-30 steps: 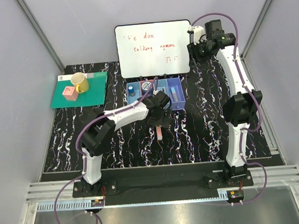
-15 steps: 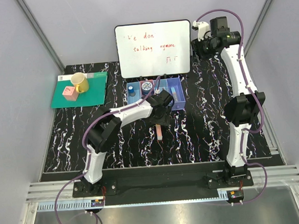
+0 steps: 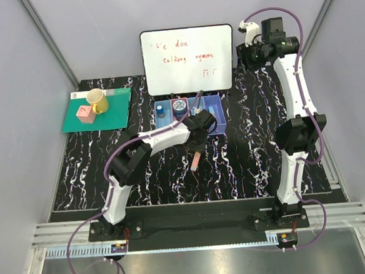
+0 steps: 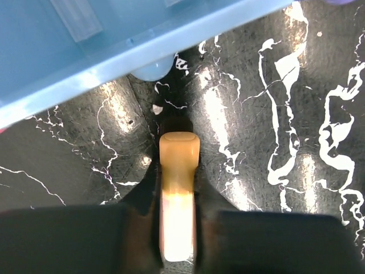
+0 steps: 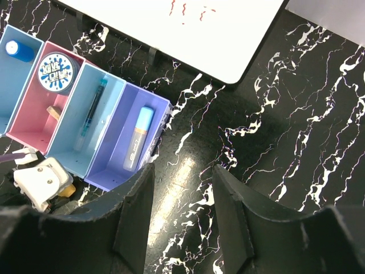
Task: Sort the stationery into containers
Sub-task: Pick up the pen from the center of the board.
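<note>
My left gripper (image 4: 178,191) is shut on an orange stubby marker (image 4: 179,154), which lies on the black marbled table just in front of a blue bin wall (image 4: 114,54). From above, the marker (image 3: 196,162) sticks out toward the near side, under the left gripper (image 3: 197,147). The row of containers (image 3: 166,120) stands behind it. In the right wrist view a small blue-capped item (image 5: 18,49) is in the blue bin. A round disc (image 5: 57,71) is in the pink bin, a thin teal pen (image 5: 91,114) in the light-blue bin, and a light-blue marker (image 5: 137,137) in the purple bin. My right gripper (image 5: 182,197) hangs open high above the table, empty.
A whiteboard (image 3: 188,59) with red writing stands behind the bins. At the back left a green mat (image 3: 117,110) carries a yellow cup (image 3: 96,100) and a pink cube (image 3: 84,112). The right arm (image 3: 292,85) reaches up beside the whiteboard's right edge.
The left gripper has closed on the orange marker after coming down over it. The right arm has lifted and swung a little back and to the right.
</note>
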Robot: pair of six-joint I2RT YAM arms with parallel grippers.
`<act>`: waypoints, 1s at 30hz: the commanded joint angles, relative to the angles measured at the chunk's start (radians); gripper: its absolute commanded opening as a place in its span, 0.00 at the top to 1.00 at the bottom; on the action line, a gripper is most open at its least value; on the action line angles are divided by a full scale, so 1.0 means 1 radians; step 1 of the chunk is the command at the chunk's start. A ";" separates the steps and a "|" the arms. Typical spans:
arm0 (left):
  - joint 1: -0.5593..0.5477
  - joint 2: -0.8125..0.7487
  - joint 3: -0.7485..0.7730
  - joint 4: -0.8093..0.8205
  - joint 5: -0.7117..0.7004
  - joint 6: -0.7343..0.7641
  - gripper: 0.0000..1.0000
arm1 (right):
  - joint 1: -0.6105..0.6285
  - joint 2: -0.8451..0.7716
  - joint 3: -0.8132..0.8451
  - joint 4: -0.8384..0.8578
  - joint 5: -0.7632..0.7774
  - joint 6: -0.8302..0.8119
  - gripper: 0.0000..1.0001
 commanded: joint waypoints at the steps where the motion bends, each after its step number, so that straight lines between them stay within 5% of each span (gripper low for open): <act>1: -0.014 -0.006 0.004 0.005 -0.008 0.010 1.00 | -0.010 -0.074 0.025 0.024 -0.019 0.015 0.48; 17: -0.031 -0.273 0.066 0.046 0.015 0.150 1.00 | -0.013 -0.155 -0.102 0.022 0.047 -0.050 0.48; 30: 0.170 0.064 0.617 0.129 0.062 0.127 1.00 | -0.031 -0.232 -0.221 0.024 0.109 -0.100 0.47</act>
